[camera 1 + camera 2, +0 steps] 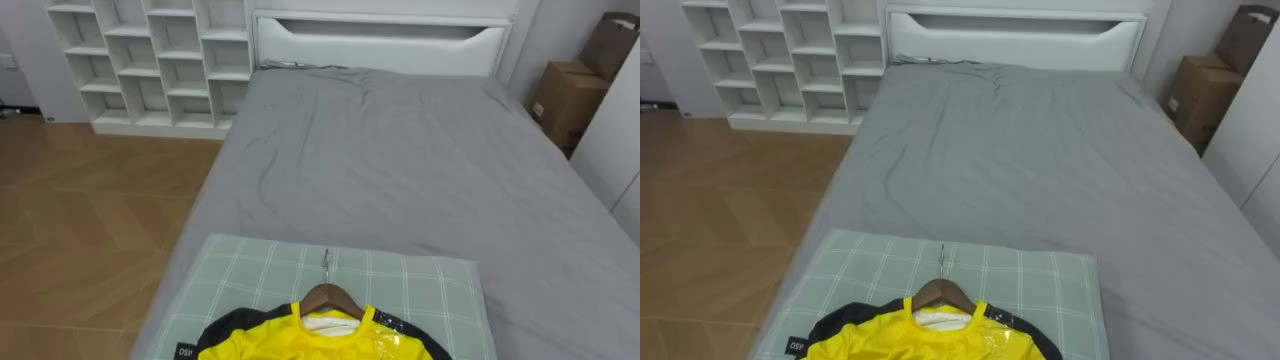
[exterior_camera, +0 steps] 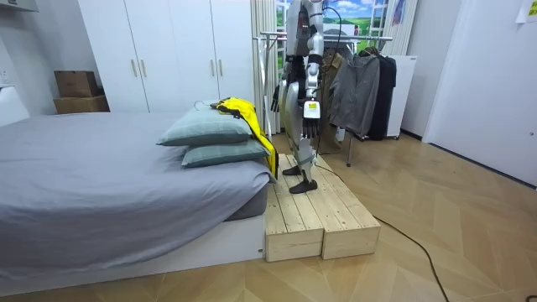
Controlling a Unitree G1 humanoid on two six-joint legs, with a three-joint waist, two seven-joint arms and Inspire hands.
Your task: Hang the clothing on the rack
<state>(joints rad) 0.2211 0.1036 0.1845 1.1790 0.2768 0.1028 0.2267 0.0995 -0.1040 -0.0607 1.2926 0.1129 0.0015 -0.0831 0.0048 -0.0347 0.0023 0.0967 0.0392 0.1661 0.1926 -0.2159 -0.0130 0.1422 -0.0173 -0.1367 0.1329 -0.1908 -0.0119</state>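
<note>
Yellow shirt on hanger lies atop stacked pillows at bed's near edge.
Robot stands on wooden platform btwn bed and clothes rack; left hand, right hand hang at sides, both open.

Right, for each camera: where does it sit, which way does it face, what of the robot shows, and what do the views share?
Left eye view: on the robot's head, looking down along the grey bed towards white shelves; yellow shirt on a hanger nearest.
Right eye view: just beside it, same aim.
Room view: beside the bed, facing the robot, head out of view, standing on a wooden platform, left hand hanging.
Shared: all three show the bed, pillow and yellow shirt.
</note>
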